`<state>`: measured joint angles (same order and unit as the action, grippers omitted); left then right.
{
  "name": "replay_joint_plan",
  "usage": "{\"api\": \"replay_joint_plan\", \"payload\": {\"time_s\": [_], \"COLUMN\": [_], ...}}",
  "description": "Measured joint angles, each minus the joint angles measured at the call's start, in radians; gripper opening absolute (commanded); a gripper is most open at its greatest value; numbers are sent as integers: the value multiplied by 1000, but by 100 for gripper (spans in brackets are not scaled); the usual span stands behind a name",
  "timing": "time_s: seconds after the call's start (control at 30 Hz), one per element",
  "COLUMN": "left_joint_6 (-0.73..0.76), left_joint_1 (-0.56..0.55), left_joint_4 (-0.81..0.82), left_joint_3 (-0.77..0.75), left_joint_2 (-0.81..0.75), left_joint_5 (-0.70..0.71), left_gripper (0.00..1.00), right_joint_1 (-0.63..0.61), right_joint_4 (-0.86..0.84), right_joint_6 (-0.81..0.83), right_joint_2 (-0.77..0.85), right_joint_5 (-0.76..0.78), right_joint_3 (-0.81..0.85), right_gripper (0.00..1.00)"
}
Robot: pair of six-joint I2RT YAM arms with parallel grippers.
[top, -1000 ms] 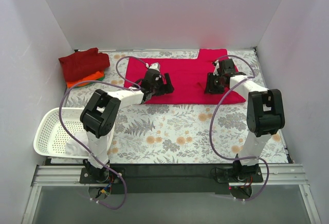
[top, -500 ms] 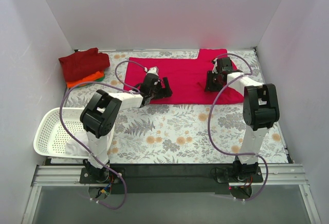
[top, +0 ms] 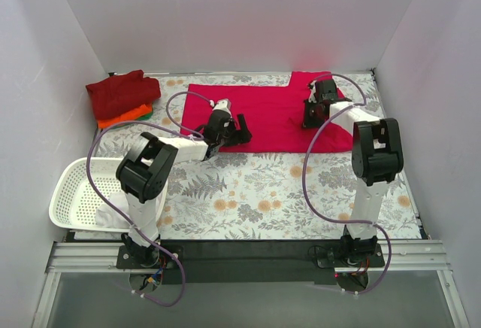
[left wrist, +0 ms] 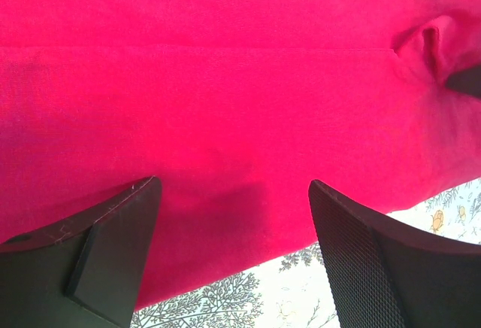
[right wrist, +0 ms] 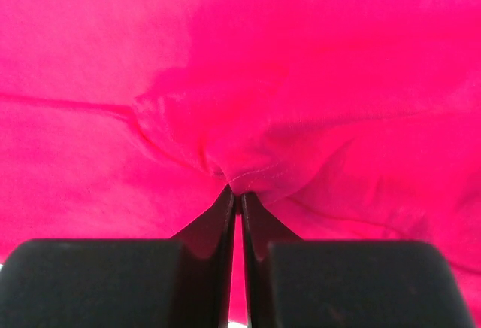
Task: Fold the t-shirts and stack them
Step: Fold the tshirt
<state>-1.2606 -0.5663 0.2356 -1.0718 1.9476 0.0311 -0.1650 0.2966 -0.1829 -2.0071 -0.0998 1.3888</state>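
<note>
The basket point(top: 64, 192) sits at the near left of the table point(top: 248, 192), well apart from the work. Further in, both arms are stretched forward and low, with their wrists over the pink shirt point(top: 263, 110).

The shirt lies flat in the far half of the table. Its long axis runs left to right, and one sleeve points to the far right corner.

The left gripper point(left wrist: 233, 192) is over the near edge of the shirt, on the left half. Its jaws are wide apart and nothing is between them. The cloth is directly below the gap, and the table pattern shows just behind the fingers. I cannot tell whether the pads touch the cloth.

The right gripper point(right wrist: 235, 192) is a little farther in, on the right half. Its jaws are closed on a small raised pinch of the shirt (a stitched seam shows at the tips).

So the right side is held and the left is not. I judge that the left gripper is the one that must close next, and the edge it needs is right under it.

At the far left is the stack point(top: 120, 96) of folded shirts, dark red on top, near the pink shirt's end but apart from it.
</note>
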Motion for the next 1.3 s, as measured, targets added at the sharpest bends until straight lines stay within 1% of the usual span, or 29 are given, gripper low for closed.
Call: {"api": "replay_joint_plan", "payload": {"time_s": [0.13, 0.23, 0.33, 0.43, 0.47, 0.53, 0.57, 0.63, 0.67, 0.77, 0.93, 1.07, 1.2, 1.3], "left_joint_6": [-2, -4, -5, -8, -8, -8, -8, -8, -9, -12, -9, 3, 16, 26], "left_joint_1": [0, 0, 0, 0, 0, 0, 0, -1, -1, -1, -22, -77, -150, -188], "left_joint_4": [18, 23, 28, 38, 40, 47, 47, 49, 49, 49, 45, 6, -31, -41], "left_joint_3": [14, 19, 23, 33, 37, 47, 53, 61, 64, 65, 61, 33, -32, -110], "left_joint_2": [-4, -6, -6, -10, -13, -19, -23, -29, -31, -32, -32, -32, -27, -18], "left_joint_5": [0, -1, -2, -2, -1, -1, -1, -1, -1, -1, 12, 29, 33, 34], "left_gripper": [74, 74, 74, 74, 74, 74, 74, 74, 74, 74, 74, 74, 74, 74], "right_joint_1": [0, 0, 0, 0, 0, 0, 0, 0, 0, 0, 27, 83, 128, 140], "right_joint_4": [6, 21, 40, 45, 48, 62, 75, 78, 73, 80, 88, 88, 98, 93], "right_joint_6": [3, 5, 10, 15, 16, 19, 20, 25, 29, 32, 29, 28, 27, 26], "right_joint_2": [-13, -42, -130, -191, -201, -209, -210, -201, -188, -113, -34, -29, -30, -30], "right_joint_5": [-1, -2, -8, -12, -11, -9, -7, 3, 10, 58, 113, 120, 124, 127], "right_joint_3": [82, 188, 361, 448, 457, 461, 460, 451, 431, 335, 248, 200, 183, 183], "right_gripper": [1, 1, 8, 10, 13, 19, 25, 30, 35, 41, 38, 37, 36, 36]}}
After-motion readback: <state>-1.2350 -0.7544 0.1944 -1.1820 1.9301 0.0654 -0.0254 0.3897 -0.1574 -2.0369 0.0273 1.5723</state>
